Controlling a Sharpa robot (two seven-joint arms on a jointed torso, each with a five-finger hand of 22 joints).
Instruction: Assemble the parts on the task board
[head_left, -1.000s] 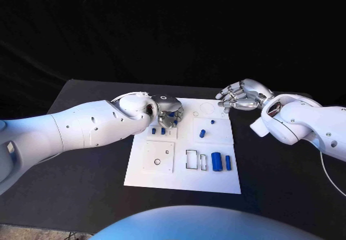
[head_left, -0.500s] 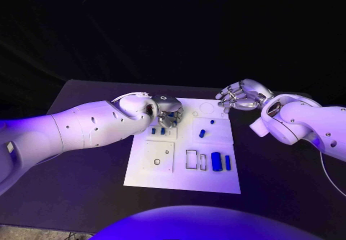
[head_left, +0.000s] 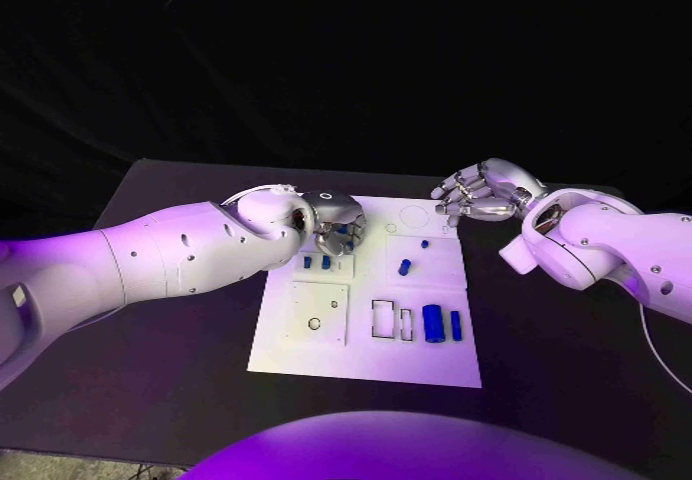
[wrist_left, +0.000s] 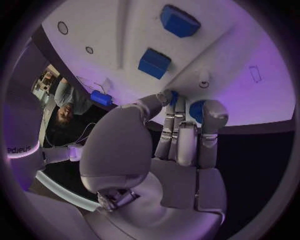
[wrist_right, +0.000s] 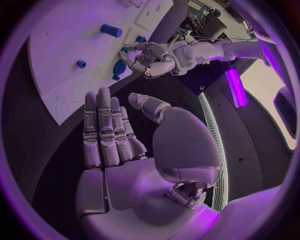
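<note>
The board (head_left: 368, 350) lies flat in the middle of the black table (head_left: 173, 340), its long side running away from the robot. The left hand (head_left: 335, 222) sits over the board's far left corner, fingers curled down toward the surface; in the left wrist view a small blue part (wrist_left: 195, 110) shows between its fingertips (wrist_left: 212, 112), pinched just above the board's edge. Two blue blocks (head_left: 316, 262) stand side by side in the board just nearer the robot than that hand, and the left wrist view shows them beyond the fingers. The right hand (head_left: 483, 192) hovers at the board's far right corner, off the surface, fingers loosely bent and apart, holding nothing; the right wrist view shows its palm bare and fingers extended together over the table beside the board. On the board's right half a small blue peg (head_left: 426, 243) stands upright, with a taller blue cylinder (head_left: 404, 266) standing just nearer. Closer to the robot, a large blue cylinder (head_left: 433, 323) and a thinner one (head_left: 456, 324) lie side by side, next to a rectangular slot (head_left: 384, 319).
</note>
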